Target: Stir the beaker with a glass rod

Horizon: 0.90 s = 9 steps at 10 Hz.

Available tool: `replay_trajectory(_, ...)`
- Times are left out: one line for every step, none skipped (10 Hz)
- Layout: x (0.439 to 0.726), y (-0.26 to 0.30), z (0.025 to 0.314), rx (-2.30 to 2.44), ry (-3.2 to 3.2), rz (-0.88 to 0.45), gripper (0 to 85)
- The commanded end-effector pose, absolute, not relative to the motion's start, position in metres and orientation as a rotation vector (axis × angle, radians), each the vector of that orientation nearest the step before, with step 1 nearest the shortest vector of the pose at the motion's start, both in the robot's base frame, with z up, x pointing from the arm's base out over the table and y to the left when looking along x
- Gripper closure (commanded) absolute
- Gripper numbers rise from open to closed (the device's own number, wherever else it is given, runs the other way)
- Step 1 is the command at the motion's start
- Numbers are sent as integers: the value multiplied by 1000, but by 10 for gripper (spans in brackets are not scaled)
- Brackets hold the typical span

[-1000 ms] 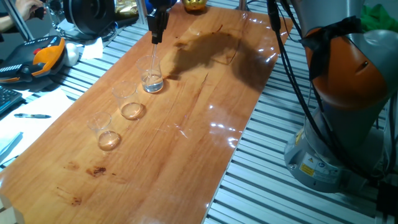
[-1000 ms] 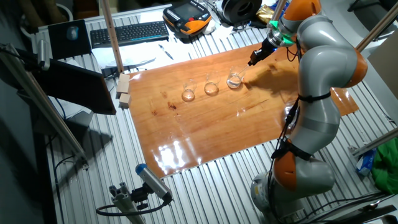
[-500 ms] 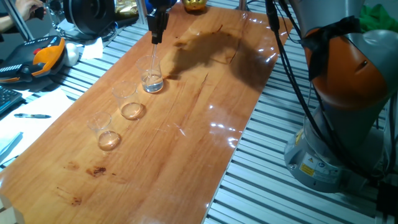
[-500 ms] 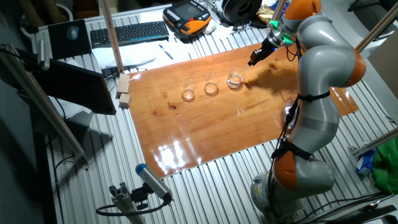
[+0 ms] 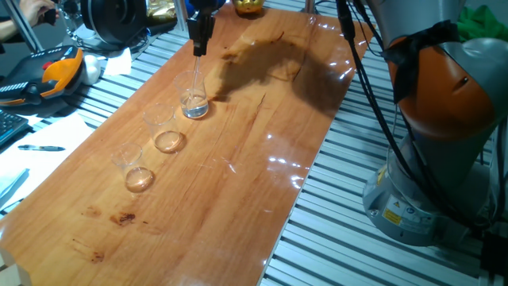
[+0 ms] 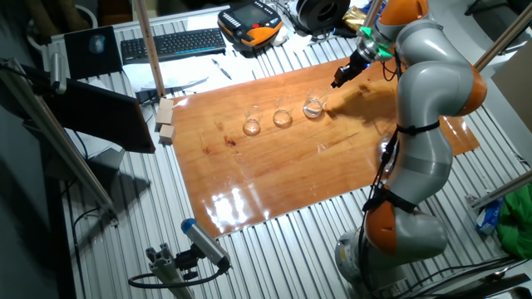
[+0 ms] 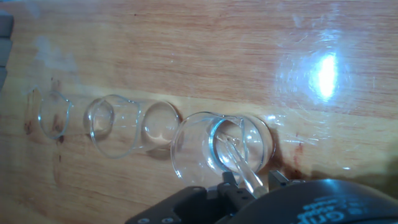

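Wooden tabletop (image 5: 262, 159): three beakers in a row. Item: the beaker (image 5: 194, 97), far end, the glass rod (image 7: 235, 163) dipped inside. My gripper (image 5: 199, 49) clenched on the rod. Risk: sideways push tips the light beaker.

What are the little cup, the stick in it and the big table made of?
The beaker looks like clear, shiny glass: you see the wood through it. The glass rod looks like clear glass too, see-through with bright glints. The table looks like varnished wood: orange-brown grain, with glossy reflections of the lights.
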<state>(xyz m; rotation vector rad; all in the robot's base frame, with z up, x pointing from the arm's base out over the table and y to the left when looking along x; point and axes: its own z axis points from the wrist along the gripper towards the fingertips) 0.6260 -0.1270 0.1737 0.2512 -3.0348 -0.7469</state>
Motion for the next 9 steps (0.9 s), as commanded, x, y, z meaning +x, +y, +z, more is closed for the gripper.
replay_trajectory(626, -127, 174, 249, -3034, -753, 510)
replay_trajectory(626, -127, 174, 250, -3032, -753, 680)
replay_trajectory(626, -127, 174, 253, -3028, -752, 680)
replay_trajectory(626, -127, 174, 257, -3025, -752, 680)
replay_trajectory(626, -127, 174, 256, -3027, -750, 680)
replay_trajectory(626, -127, 174, 258, -3029, -748, 680)
replay_trajectory(626, -127, 174, 258, -3029, -748, 680)
replay_trajectory(626, -127, 174, 275, -3028, -748, 680)
replay_trajectory(626, -127, 174, 302, -3018, -743, 850)
